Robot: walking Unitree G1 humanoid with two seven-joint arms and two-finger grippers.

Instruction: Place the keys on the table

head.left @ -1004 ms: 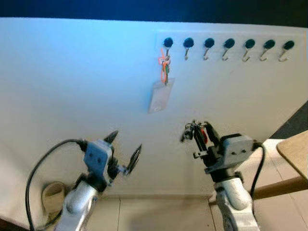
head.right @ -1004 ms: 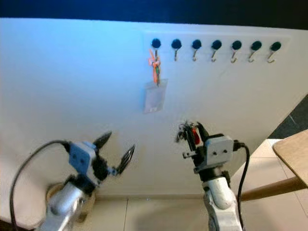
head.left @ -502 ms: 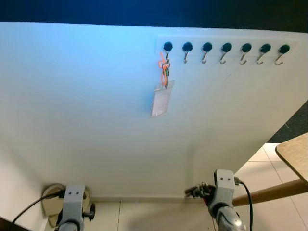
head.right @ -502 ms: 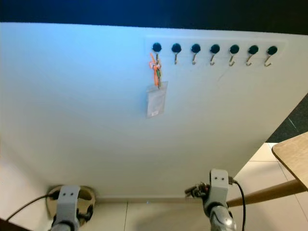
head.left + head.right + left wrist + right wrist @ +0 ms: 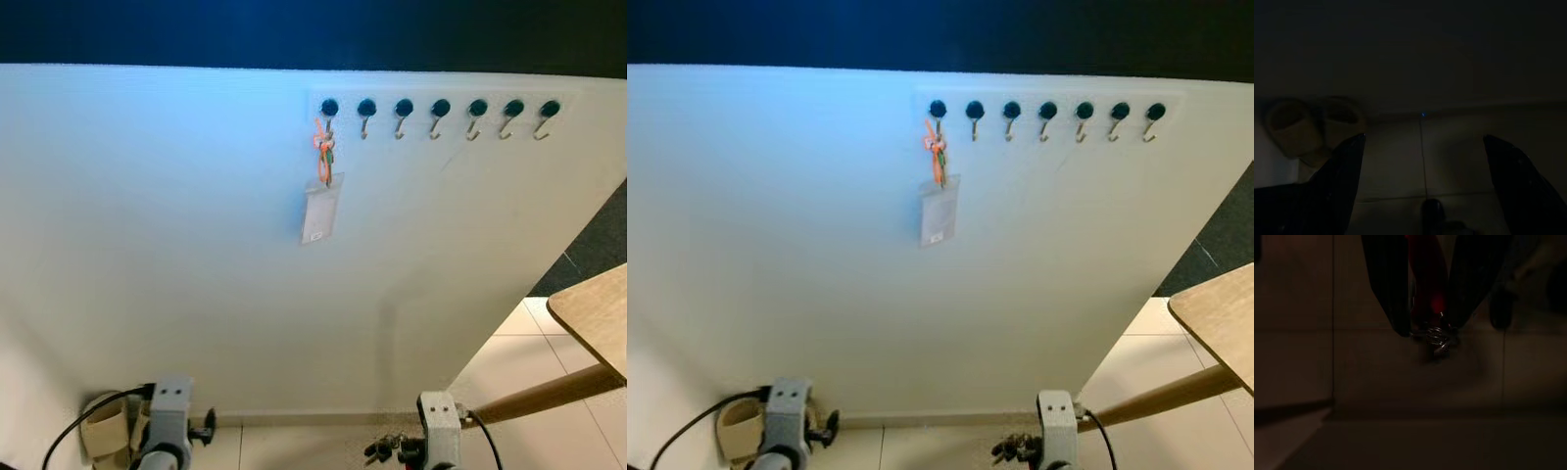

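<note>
Below the white hook wall (image 5: 196, 245), right tool (image 5: 1427, 328) grips keys (image 5: 1434, 337).

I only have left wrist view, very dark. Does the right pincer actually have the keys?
Observer: Yes. In the right wrist view the right pincer is shut on the keys, with a red tag between its fingers.
Operator: Where's the table?
Observer: A wooden table edge shows at the robot's right, beside the white wall panel.
Operator: Anything else on that wall?
Observer: A row of seven hooks; the leftmost holds an orange lanyard with a clear badge.
Operator: Right arm raised toward the table?
Observer: No, it sits low at the bottom of the head view, keys near the floor.
</note>
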